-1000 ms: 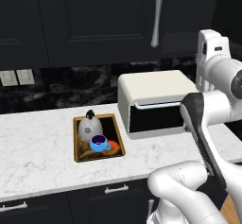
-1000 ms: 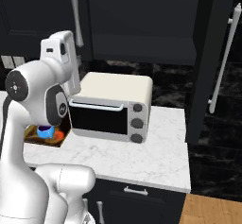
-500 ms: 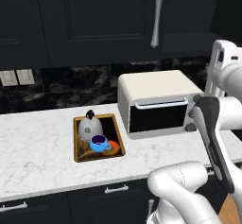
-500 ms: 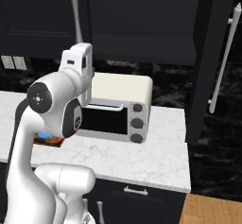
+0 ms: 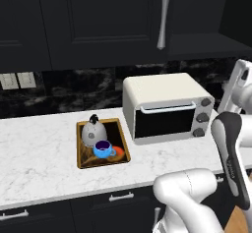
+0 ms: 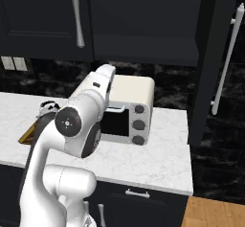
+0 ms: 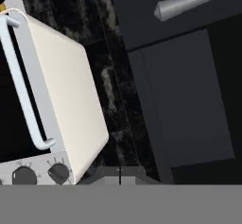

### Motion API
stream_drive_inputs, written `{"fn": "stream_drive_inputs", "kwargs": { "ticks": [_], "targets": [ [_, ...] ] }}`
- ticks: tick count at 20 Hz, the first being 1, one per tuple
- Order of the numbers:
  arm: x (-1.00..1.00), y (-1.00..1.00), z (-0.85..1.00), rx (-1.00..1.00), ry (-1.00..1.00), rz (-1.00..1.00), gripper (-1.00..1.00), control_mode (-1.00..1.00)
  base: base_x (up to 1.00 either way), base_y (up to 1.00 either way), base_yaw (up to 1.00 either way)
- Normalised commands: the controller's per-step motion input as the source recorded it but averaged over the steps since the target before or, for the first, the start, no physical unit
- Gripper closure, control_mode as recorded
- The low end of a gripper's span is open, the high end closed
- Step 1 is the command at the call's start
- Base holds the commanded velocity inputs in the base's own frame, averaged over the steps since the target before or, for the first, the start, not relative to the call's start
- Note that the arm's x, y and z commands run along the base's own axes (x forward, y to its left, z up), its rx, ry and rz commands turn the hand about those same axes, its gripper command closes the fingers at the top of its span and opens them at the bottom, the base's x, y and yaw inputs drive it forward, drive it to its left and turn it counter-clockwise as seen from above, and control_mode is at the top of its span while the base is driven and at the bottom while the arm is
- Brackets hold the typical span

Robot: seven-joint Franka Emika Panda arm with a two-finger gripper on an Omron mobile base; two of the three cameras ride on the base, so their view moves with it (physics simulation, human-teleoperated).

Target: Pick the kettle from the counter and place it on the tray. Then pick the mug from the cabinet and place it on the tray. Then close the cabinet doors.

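Gripper (image 7: 120,170) is clenched shut, nothing held. Speckled domed kettle (image 5: 91,132) and glossy blue mug (image 5: 102,149) are set on the flat tray (image 5: 79,151), well apart from the hand, beyond the boxy cream oven (image 7: 66,100).

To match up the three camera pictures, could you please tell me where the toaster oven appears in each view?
Left base view: toaster oven right of centre on the counter, beside the tray.
Right base view: centre, partly behind the arm.
Hand view: left edge, rolled sideways.
Shared landmark: the silver cabinet door handle.
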Motion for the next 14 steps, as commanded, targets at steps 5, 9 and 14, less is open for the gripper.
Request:
{"fn": "stream_drive_inputs", "kwargs": {
  "ticks": [5,9,14],
  "targets": [
    [0.00,-0.47,-0.51,0.26,-0.08,0.00,1.00,-1.00,0.00,0.00,0.00],
    [0.00,-0.23,-0.51,0.16,-0.01,0.00,1.00,-1.00,0.00,0.00,0.00],
    [0.00,-0.25,-0.44,0.13,0.00,0.00,1.00,-1.00,0.00,0.00,0.00]
  ]
}}
